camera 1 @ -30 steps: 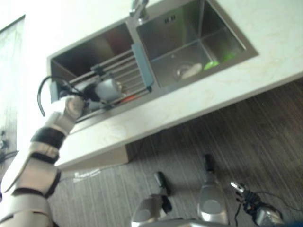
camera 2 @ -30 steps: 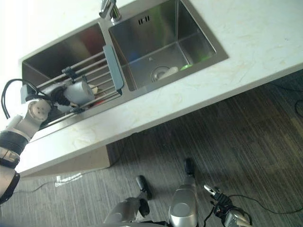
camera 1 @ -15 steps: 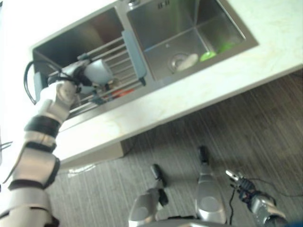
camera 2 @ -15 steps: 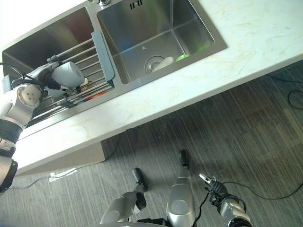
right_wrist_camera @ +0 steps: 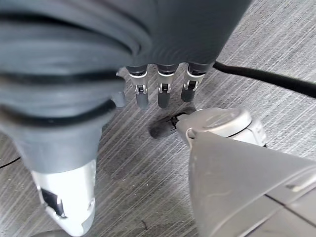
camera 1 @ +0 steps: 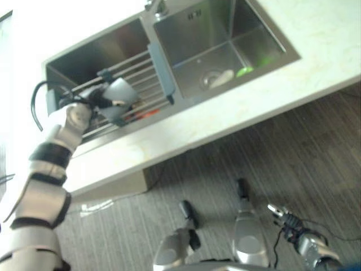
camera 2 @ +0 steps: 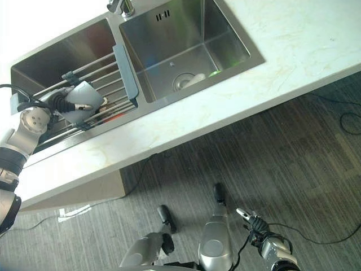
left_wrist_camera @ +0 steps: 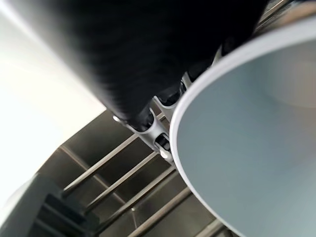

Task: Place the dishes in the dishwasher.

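Note:
A pale grey bowl (camera 2: 86, 96) rests tilted on the wire rack (camera 2: 107, 84) that spans the left basin of the steel sink (camera 2: 186, 25). My left hand (camera 2: 58, 103) is shut on the bowl's rim from the left side. In the left wrist view the bowl (left_wrist_camera: 247, 143) looms beside the hand's fingers (left_wrist_camera: 159, 129), with the rack's rails (left_wrist_camera: 123, 182) behind. My right hand (camera 2: 252, 222) hangs low over the floor, away from the counter, its fingers (right_wrist_camera: 160, 91) relaxed and holding nothing.
A red-orange item (camera 1: 148, 113) lies under the rack. A white thing (camera 1: 221, 78) and a green thing (camera 1: 245, 71) lie by the right basin's drain. A tap (camera 2: 119, 7) stands behind the sink. The pale counter (camera 2: 293, 45) runs to the right, with dark floor (camera 2: 293, 147) below.
The whole picture has shifted with the camera. My left hand has just closed on the bowl on the rack, now tilted a little more. The right hand stays low.

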